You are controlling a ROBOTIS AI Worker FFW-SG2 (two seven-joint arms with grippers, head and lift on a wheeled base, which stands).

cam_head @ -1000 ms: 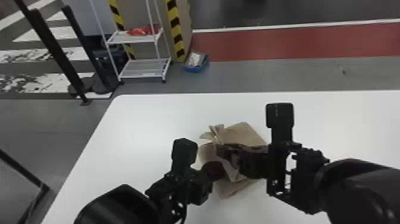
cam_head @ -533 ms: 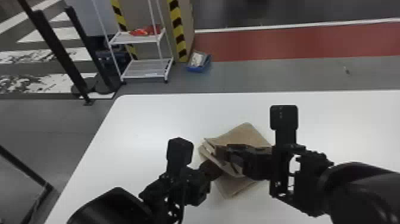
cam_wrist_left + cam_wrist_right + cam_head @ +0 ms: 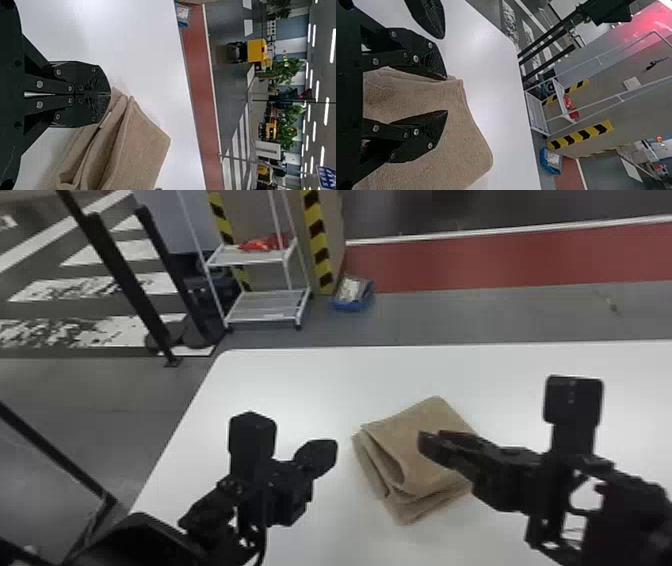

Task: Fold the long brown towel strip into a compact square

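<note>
Towel: the brown towel (image 3: 415, 445) lies on the white desk (image 3: 280, 390), between the two arms, folded into a thick, roughly square pad set askew, with one corner pointing away from the robot.
Layers: the folds stack up along the towel's left side, where they gape a little; lower layers peek out past the top one on the side toward the robot.
Left gripper: fingers pressed together, with nothing pinched between them; it is just beside the towel's left side, over the desk.
Right gripper (image 3: 431, 436): fingers spread, over the right part of the towel, which shows between them; whether they touch the cloth I cannot tell.
Beyond the desk: a white rack (image 3: 260, 257) with a red item (image 3: 262, 244) on its upper shelf, and a blue box (image 3: 354, 294) on the floor near it.
</note>
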